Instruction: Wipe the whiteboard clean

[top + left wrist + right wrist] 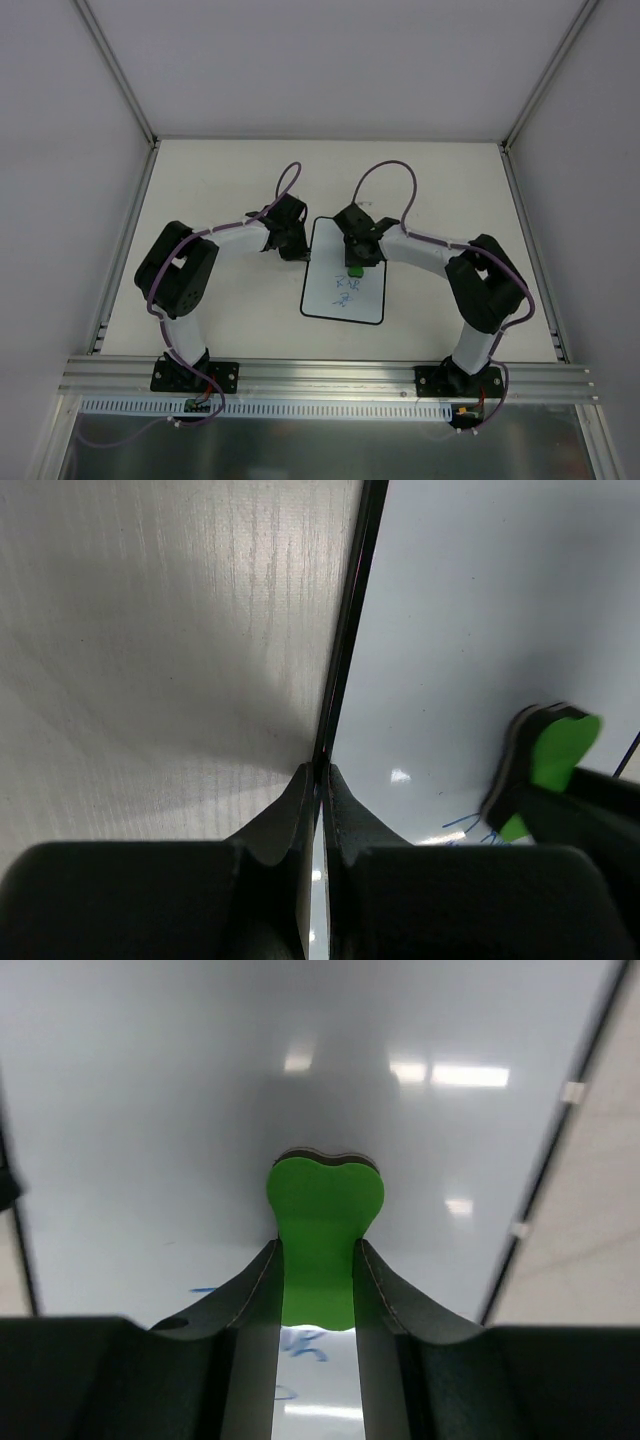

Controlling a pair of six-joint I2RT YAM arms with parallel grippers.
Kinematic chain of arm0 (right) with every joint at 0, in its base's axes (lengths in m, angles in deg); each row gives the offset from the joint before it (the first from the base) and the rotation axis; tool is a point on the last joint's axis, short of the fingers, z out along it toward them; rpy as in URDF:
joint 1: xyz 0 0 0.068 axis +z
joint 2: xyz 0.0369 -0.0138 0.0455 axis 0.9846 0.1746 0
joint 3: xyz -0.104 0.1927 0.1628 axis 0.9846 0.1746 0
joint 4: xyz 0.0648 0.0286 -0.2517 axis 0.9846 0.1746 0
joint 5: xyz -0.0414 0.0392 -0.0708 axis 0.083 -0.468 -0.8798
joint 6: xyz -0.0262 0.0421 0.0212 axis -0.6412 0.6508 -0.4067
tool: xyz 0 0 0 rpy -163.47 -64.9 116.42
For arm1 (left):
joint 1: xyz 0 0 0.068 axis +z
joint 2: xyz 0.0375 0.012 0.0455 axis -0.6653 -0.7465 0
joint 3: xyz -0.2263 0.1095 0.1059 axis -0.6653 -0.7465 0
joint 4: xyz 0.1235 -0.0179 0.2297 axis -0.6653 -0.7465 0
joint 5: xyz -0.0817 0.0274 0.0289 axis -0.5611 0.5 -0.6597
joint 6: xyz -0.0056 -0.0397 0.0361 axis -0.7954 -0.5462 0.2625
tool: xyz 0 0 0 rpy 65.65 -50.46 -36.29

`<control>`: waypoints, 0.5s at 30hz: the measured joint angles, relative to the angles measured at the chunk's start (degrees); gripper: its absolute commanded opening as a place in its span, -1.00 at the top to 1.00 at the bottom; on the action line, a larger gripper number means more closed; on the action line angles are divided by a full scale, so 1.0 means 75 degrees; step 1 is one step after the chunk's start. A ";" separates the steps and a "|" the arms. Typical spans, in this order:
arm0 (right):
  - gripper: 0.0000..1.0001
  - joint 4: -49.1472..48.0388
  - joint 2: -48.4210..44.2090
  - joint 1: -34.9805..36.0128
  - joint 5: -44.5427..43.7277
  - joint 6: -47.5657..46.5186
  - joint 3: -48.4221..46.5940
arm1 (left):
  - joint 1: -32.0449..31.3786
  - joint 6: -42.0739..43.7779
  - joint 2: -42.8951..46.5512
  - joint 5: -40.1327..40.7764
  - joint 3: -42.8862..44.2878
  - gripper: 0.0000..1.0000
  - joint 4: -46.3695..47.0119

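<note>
**A:** Where's the whiteboard (322,295)?

**B:** Flat on the tabletop (220,180), about midway across. It's glossy white with a thin black border and rounded corners.

**A:** Clean?

**B:** No. There's blue handwriting (350,291) across its middle and nearer part. The far part is bare and shows lamp glare.

**A:** And the claws?

**B:** The left claw (322,777) is pressed together, its tips right at the board's left border. The right claw (320,1252) is pinching a green eraser (325,1198), dark felt end down at the board just beyond the writing. I can't tell whether the felt touches.
</note>
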 measured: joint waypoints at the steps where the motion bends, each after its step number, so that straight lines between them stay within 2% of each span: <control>1: 0.99 -0.0012 0.0163 0.0236 0.0055 0.0038 -0.0195 | 0.0000 -0.0006 -0.0006 -0.0003 0.0006 1.00 -0.0006; 7: 0.99 -0.0204 0.0752 0.1183 0.0431 0.0201 -0.0901 | 0.0006 -0.0038 -0.0041 -0.0012 0.0070 1.00 -0.0067; 11: 0.99 -0.0420 0.0478 0.1067 0.0458 0.0446 -0.0498 | 0.0006 -0.0064 -0.0055 -0.0017 0.0087 1.00 -0.0067; 15: 0.99 -0.0446 -0.0312 0.0691 0.0391 0.0790 0.0463 | -0.0003 -0.0146 -0.0090 -0.0073 0.0105 1.00 -0.0047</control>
